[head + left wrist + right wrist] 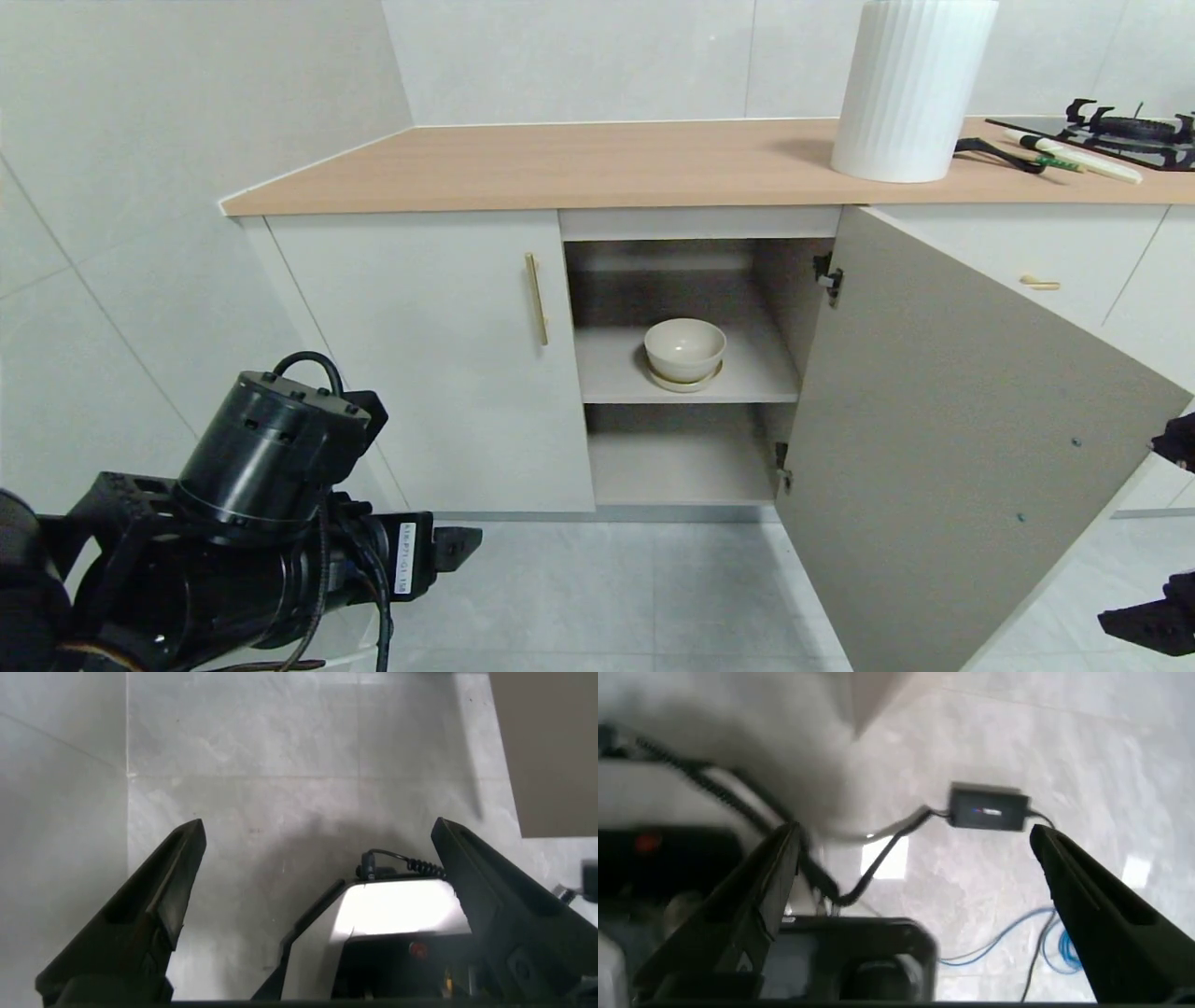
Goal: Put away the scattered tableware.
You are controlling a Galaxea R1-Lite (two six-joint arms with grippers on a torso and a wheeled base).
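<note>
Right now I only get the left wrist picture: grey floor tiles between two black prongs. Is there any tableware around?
Observer: Yes, a cream bowl sits on a small plate on the upper shelf of an open cabinet.
Operator: Is its door in the way?
Observer: No, the door is swung wide to the robot's right, leaving the opening free.
Operator: Is the other hand carrying something?
Observer: No, the right hand is open and empty, hanging over the floor.
</note>
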